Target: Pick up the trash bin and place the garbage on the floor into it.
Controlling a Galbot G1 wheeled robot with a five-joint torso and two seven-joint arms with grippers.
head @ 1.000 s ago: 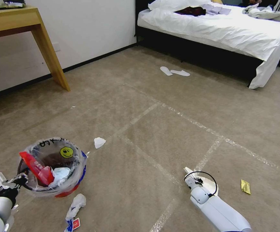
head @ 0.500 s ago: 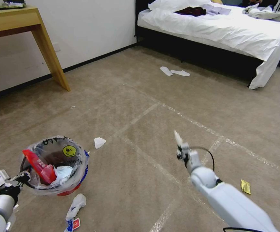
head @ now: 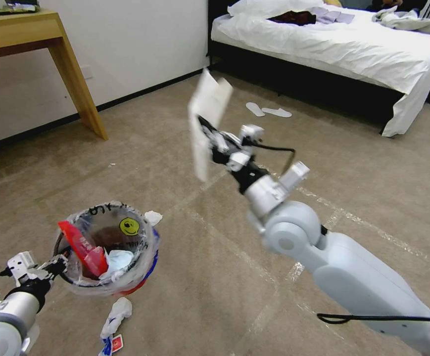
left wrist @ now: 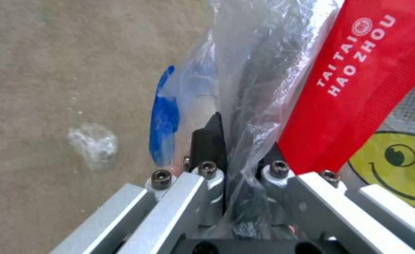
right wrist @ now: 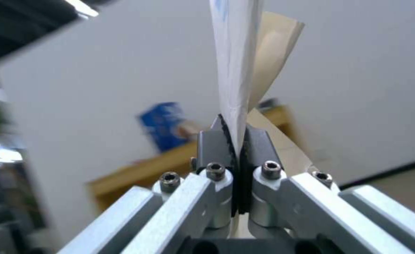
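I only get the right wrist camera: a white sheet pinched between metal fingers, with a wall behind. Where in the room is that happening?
Observer: In the head view, the right hand holds the white paper raised in the air, well above the carpet.
Operator: Is there somewhere to drop it?
Observer: Yes. The left hand grips the rim of the plastic-lined trash bin, lower and to the robot's left of the paper.
Operator: Is that the last of the mess?
Observer: No. A crumpled tissue and a red-white packet lie on the carpet beside the bin.
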